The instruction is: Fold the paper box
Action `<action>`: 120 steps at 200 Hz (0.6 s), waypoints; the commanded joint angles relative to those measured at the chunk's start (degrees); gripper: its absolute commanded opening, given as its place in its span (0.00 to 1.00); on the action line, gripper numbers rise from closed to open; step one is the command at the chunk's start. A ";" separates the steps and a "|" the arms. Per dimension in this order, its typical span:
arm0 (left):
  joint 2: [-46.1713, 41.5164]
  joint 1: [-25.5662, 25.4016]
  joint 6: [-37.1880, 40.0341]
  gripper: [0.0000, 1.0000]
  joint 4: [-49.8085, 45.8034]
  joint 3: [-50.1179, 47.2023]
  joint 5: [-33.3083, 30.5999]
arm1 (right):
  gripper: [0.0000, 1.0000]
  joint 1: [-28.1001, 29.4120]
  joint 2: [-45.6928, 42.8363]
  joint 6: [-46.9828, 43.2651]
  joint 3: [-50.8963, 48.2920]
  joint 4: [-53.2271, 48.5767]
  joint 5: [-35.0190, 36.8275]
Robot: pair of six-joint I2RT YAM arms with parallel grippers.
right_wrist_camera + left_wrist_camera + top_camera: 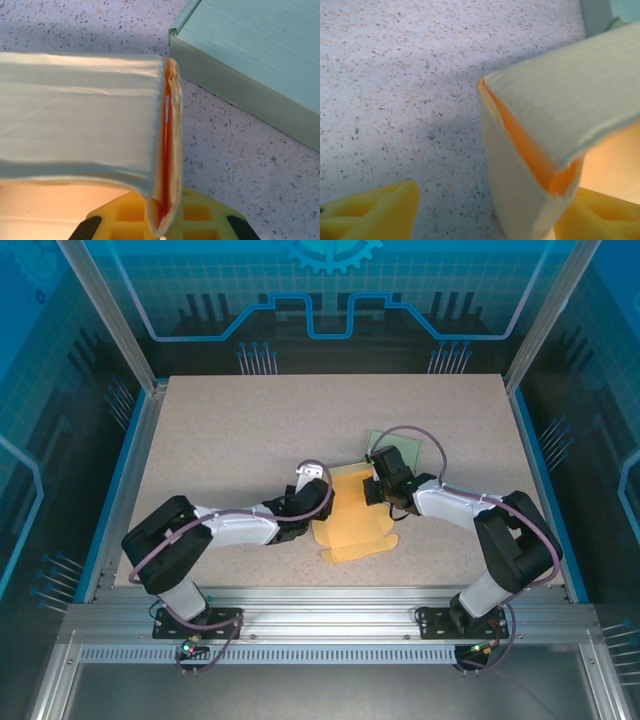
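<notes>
— Top external view: whereabouts of the paper box [352,525]?
— Middle of the table [220,440], yellow, between left tool [316,502] and right tool [372,490], with a green box [404,448] just beyond, slightly right.
— Left tool?
— Parted astride a raised flap, one finger [370,212] clear of it.
— Right tool?
— Closed, pinching a lifted flap.

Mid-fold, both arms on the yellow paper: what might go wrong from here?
The right tool pinches the paper box by the thin edge of a raised flap, which may slip out or tear. The left tool straddles a folded corner loosely; closing there might crush it. The green box sits close beside the right tool and might get bumped.
</notes>
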 commanded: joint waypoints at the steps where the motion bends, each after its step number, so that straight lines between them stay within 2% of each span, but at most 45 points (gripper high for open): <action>1: 2.62 -0.48 0.60 0.55 -0.66 3.42 -6.48 | 0.00 0.90 0.51 0.46 1.31 0.19 -1.44; 11: 3.62 -0.65 0.72 0.44 -1.39 4.40 -7.53 | 0.00 0.89 0.53 0.43 1.30 0.15 -1.43; 28: 4.98 -1.09 0.61 0.41 -2.14 5.40 -8.79 | 0.00 0.90 0.62 0.40 1.30 0.20 -1.39; 66: 5.12 -1.50 -0.81 0.14 -3.80 5.95 -9.76 | 0.00 0.98 0.71 0.44 1.44 0.11 -1.15; 79: 4.53 -1.46 -1.40 0.08 -4.45 5.74 -9.68 | 0.00 0.98 0.71 0.36 1.54 -0.02 -1.01; 120: -0.40 -1.55 -3.11 0.00 -6.50 4.08 -6.77 | 0.00 2.42 0.28 -0.18 1.52 -0.48 1.53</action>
